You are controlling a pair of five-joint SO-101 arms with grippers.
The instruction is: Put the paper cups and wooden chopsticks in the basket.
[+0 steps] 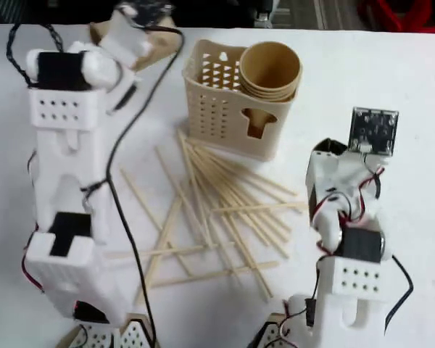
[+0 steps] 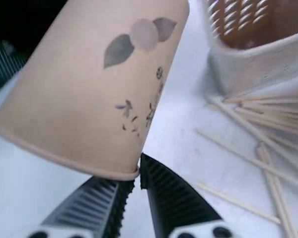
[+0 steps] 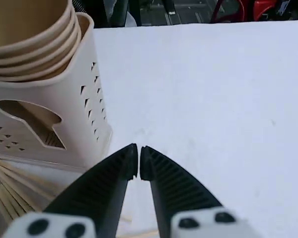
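Observation:
A tan paper cup (image 2: 94, 84) with a leaf print lies tilted at the table's far left, also seen as the cup (image 1: 165, 42) behind the left arm. My left gripper (image 2: 135, 184) is shut on its rim. The cream basket (image 1: 219, 109) stands at the far middle and holds a stack of paper cups (image 1: 270, 69). Many wooden chopsticks (image 1: 217, 210) lie scattered on the table in front of the basket. My right gripper (image 3: 138, 161) is shut on nothing, low over bare table just beside the basket (image 3: 64, 124). The right arm (image 1: 348, 217) stands right of the chopsticks.
The left arm (image 1: 65, 167) runs along the left side of the white table, with a black cable (image 1: 123, 188) trailing beside it toward the chopsticks. Bare table (image 1: 362, 65) lies right of the basket. Dark floor and red items sit beyond the far edge.

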